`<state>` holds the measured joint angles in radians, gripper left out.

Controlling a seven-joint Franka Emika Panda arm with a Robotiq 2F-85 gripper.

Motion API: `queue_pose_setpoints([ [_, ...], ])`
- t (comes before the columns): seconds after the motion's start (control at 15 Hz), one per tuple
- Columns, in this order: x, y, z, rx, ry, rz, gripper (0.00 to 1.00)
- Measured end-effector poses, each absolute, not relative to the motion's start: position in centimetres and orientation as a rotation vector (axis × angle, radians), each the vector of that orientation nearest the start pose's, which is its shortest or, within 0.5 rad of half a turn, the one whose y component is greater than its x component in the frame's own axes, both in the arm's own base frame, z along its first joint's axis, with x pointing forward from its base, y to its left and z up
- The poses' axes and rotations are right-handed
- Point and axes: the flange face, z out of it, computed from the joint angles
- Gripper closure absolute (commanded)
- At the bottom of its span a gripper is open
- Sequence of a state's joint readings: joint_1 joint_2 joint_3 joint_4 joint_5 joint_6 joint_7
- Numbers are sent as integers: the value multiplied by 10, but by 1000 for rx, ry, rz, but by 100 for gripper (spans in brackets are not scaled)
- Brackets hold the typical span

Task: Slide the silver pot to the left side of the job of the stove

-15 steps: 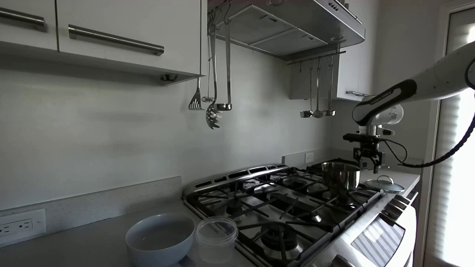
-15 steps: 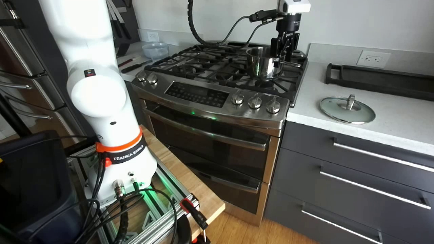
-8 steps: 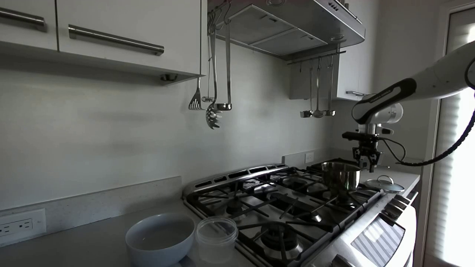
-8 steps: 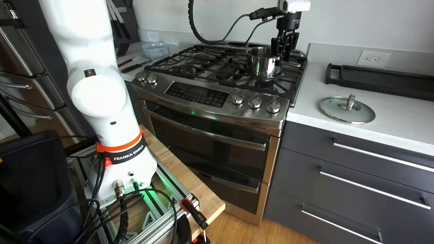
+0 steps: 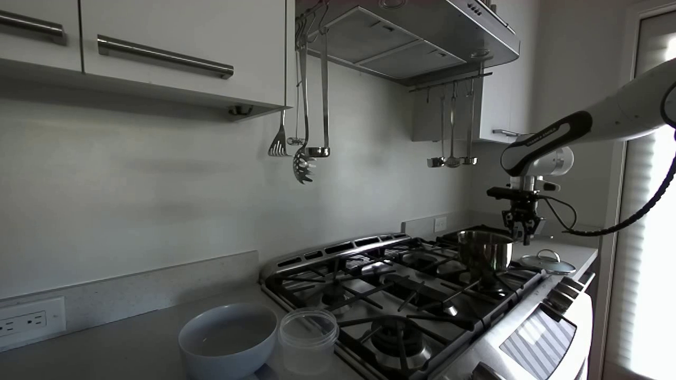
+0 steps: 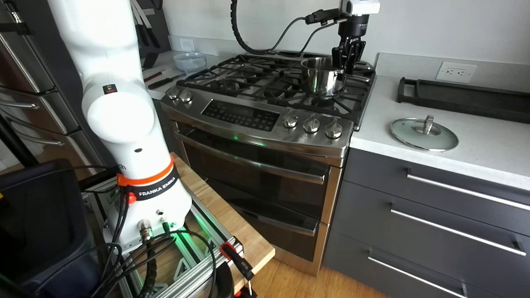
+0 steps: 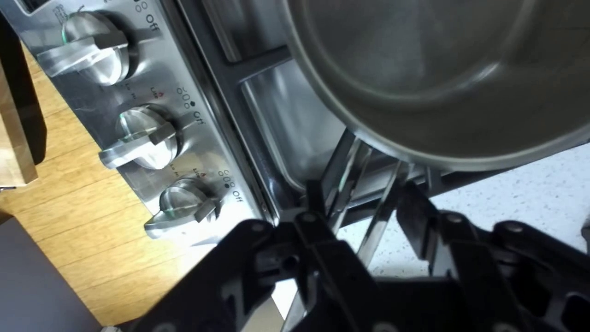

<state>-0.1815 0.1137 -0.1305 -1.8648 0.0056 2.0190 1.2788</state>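
Countertop point(image 6: 488, 149): one lid point(image 6: 410, 134)
Stove point(image 6: 248, 134): one silver pot point(image 6: 319, 85), cut off in my wrist view
My gripper point(image 7: 362, 196): two fingers point(image 7: 415, 214) apart, one handle point(image 7: 380, 221) between, partly hidden

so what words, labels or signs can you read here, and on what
"FRANKA EMIKA": robot base
"ch": above orange band, cut off
"Off": stove panel, by three knobs
"Lite", red mark: stove panel
"Lo Hi": stove panel
Circle symbols: stove panel
Too blurred to read: keypad, arm lettering
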Motion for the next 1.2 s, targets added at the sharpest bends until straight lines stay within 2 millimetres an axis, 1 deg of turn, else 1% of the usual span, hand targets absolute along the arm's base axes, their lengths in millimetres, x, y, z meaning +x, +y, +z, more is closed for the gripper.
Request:
queue_pose_setpoints([
  [0.13,568,-181,459,-2187,2237,-66,84],
  [0.2,570,-181,459,-2183,2236,-70,89],
  [0.4,570,-181,458,-2189,2232,-65,92],
  [0.93,571,-180,458,-2194,2211,-57,92],
  [1.2,574,-171,459,-2226,2155,-46,92],
])
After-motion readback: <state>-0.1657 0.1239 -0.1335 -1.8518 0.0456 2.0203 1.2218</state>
